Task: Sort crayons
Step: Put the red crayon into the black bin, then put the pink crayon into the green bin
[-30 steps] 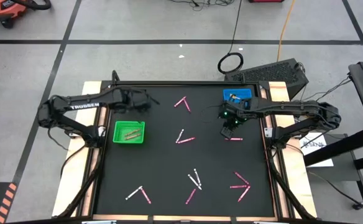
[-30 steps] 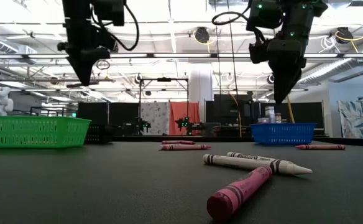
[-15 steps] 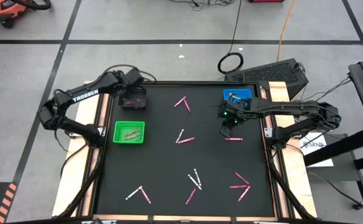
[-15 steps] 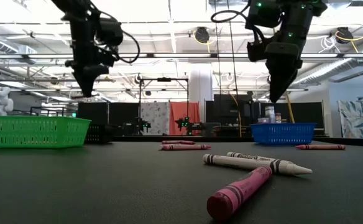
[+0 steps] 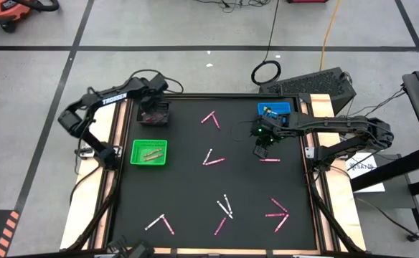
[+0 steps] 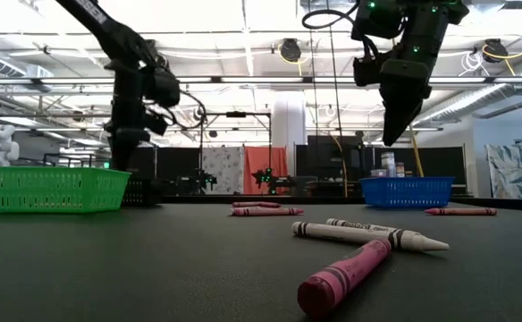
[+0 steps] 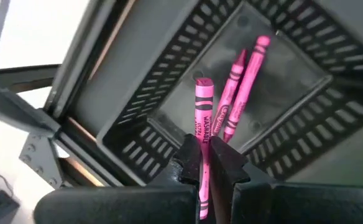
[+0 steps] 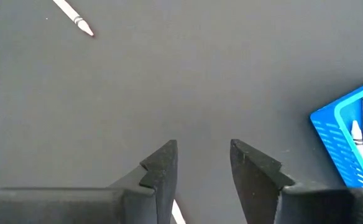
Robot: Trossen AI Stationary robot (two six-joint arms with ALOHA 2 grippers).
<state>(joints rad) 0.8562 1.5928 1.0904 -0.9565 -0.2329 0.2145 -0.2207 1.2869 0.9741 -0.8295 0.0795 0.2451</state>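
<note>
Since a second ago, the left gripper (image 7: 204,163) has been lowered over the black tray (image 5: 154,115) at the tabletop's (image 5: 195,186) far left corner. Three trays are counted: black, green and blue (image 5: 275,110). A pink crayon (image 7: 202,138) is pinched between the left fingers, its long axis pointing down into the black tray, where two pink crayons (image 7: 242,84) lie. The right gripper (image 8: 201,163) is held narrowly open near the blue tray.

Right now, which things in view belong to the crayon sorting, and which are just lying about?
Job:
left gripper holding a pink crayon over the black basket
right gripper, open
loose crayons
green basket
blue basket

Lying about:
cable coil
large black case
</note>
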